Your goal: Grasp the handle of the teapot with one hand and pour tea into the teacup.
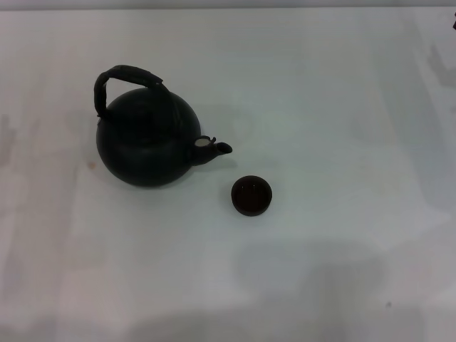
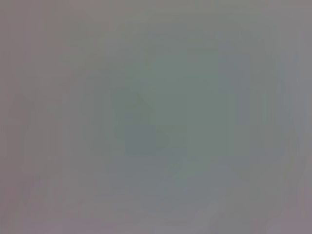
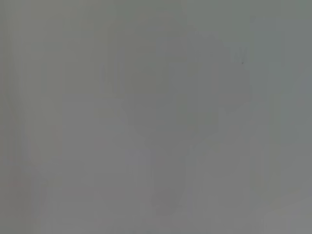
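Observation:
A round black teapot (image 1: 146,139) stands upright on the white table, left of centre in the head view. Its dark arched handle (image 1: 127,77) loops over the top, and its short spout (image 1: 214,149) points to the right. Just right of the spout and a little nearer to me sits the small black teacup (image 1: 251,195), with a dark reddish-brown inside. Spout and cup are apart. Neither gripper shows in any view. Both wrist views hold only a plain grey surface.
The white table (image 1: 342,107) stretches around the pot and cup. A faint shadow lies on it near the front edge below the cup. A small dark shape (image 1: 454,23) shows at the far right edge.

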Robot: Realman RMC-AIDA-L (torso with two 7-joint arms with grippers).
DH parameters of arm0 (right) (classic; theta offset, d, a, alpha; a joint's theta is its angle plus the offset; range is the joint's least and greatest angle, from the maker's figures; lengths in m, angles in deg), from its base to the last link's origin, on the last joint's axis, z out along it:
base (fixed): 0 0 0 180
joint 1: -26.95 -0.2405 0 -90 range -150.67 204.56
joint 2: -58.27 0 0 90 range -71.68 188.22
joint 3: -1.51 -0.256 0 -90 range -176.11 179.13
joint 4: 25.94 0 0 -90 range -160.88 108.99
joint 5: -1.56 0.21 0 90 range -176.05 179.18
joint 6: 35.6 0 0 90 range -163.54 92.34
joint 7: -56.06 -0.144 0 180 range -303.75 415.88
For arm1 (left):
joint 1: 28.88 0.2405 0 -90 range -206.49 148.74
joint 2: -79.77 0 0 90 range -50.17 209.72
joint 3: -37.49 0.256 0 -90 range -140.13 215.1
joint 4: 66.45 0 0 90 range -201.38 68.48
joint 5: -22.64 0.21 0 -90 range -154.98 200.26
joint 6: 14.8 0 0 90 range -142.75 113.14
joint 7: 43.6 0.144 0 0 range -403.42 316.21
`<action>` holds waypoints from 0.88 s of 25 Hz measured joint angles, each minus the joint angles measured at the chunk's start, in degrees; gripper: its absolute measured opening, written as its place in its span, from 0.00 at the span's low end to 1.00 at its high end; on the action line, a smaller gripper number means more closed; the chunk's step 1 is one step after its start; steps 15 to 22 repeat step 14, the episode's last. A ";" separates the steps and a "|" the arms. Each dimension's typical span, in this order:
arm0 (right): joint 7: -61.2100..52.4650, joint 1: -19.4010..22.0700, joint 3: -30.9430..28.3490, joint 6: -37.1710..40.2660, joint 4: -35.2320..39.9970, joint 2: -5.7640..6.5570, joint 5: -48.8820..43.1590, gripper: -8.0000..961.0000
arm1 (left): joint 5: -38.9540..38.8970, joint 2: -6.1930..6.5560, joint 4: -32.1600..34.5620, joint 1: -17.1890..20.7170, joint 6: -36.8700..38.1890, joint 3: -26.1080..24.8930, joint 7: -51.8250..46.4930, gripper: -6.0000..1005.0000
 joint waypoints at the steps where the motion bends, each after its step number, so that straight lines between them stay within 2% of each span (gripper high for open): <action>1: 0.00 0.00 -0.02 -0.03 0.00 0.00 0.00 0.86 | 0.00 0.00 0.00 -0.07 0.00 0.00 0.00 0.86; 22: 0.00 0.00 -0.03 -0.36 0.00 0.00 0.00 0.86 | 0.01 0.06 0.08 -0.95 0.00 0.00 0.00 0.86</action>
